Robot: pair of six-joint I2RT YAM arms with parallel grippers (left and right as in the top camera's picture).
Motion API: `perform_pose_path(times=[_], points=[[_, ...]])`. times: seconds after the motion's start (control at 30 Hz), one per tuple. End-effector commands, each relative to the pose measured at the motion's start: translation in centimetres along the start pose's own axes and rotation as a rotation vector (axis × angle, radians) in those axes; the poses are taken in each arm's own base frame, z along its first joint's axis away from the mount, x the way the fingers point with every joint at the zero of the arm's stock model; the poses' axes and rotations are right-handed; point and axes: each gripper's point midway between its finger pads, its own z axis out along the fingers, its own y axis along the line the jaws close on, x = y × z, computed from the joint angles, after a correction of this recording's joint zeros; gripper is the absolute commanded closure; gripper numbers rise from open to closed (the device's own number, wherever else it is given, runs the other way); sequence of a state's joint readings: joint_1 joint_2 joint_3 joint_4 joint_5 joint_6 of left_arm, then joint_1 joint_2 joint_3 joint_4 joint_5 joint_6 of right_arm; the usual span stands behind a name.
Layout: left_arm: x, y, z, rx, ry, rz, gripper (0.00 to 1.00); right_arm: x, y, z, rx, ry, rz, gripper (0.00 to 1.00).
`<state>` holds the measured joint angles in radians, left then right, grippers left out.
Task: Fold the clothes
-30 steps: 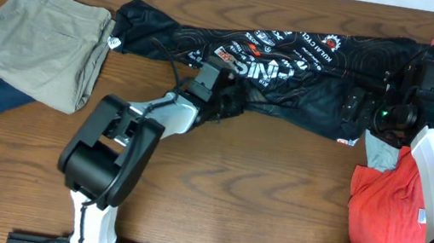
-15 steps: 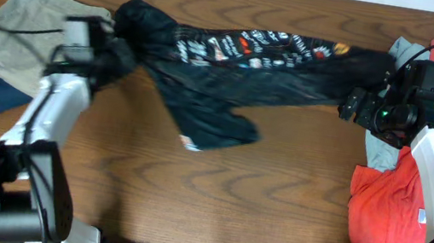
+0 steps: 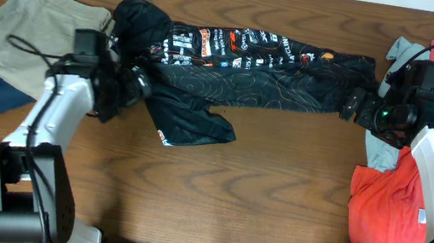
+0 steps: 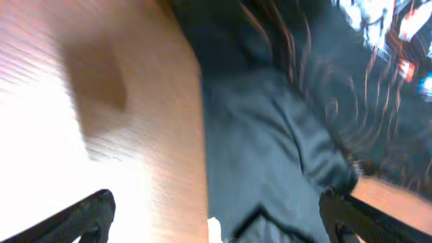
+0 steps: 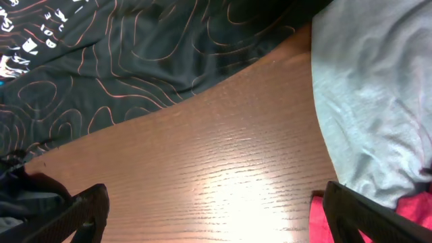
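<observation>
- L gripper (image 3: 129, 88): fingers (image 4: 88, 214) are seen spread wide apart in the wrist view, w/ nothing clamped between them. It is hung over the left end of the black T-shirt (image 3: 241, 73); contact w/ the cloth can't be told, as the wrist view is blurred.
- R gripper (image 3: 357, 104): fingers (image 5: 84, 209) are also set wide apart, w/ nothing held. Bare table (image 5: 223, 169) is seen between them, w/ the black cloth to one side and the grey-blue shirt (image 5: 371, 88) to the other.
- Black T-shirt: laid out on the far half of the table, approx. centre. Its long axis is run left–right, from beside the khaki garment (image 3: 35, 38) to just by the R gripper.
- The printed band is turned toward the far edge; one flap is pointed toward the near side, left of centre.
- Coral-red shirt (image 3: 385, 207): heaped at the right edge, touching the grey-blue one.
</observation>
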<state>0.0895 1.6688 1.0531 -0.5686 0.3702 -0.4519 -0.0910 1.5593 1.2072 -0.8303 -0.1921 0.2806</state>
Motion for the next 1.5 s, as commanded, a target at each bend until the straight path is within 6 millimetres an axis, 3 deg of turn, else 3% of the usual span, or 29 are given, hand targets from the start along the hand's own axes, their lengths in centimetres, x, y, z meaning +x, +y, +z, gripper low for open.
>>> perform_pose_path(times=[0.0,0.33,0.53,0.6,0.73,0.8,0.9,1.03,1.23,1.47], points=[[1.8,-0.4,1.6,-0.041,0.046,0.059,0.02,-0.5,-0.4,-0.6,0.005,-0.021,0.01,0.01],[3.6,0.6,6.8,-0.159,0.11,0.116,0.02,0.0,-0.5,-0.5,0.01,-0.002,0.013,0.01],[4.9,-1.1,9.4,-0.096,0.153,0.159,0.0,-0.1,-0.5,-0.5,0.011,-0.003,0.013,0.01],[5.9,-1.6,9.7,-0.089,0.179,0.175,0.09,-0.1,-0.5,-0.5,0.011,-0.003,0.013,0.01],[7.0,-2.1,9.9,-0.096,0.201,0.204,0.37,-0.1,-0.6,-0.5,0.011,-0.004,0.014,0.01],[6.9,-2.1,9.9,-0.102,0.191,0.208,0.57,-0.1,-0.6,-0.5,0.011,-0.005,0.013,0.01],[6.5,-1.7,9.9,-0.12,0.174,0.209,0.78,-0.2,-0.5,-0.5,0.01,-0.007,0.012,0.01],[6.3,-1.4,9.9,-0.136,0.168,0.222,0.94,-0.2,-0.5,-0.5,0.01,-0.007,0.012,0.01],[6.6,-0.4,8.9,-0.155,0.202,0.28,0.94,-0.2,-0.6,-0.5,0.014,-0.007,0.005,0.01],[3.9,3.3,2.8,-0.197,0.161,0.209,0.94,-0.2,-1.0,-0.6,0.035,-0.01,0.006,0.01]])
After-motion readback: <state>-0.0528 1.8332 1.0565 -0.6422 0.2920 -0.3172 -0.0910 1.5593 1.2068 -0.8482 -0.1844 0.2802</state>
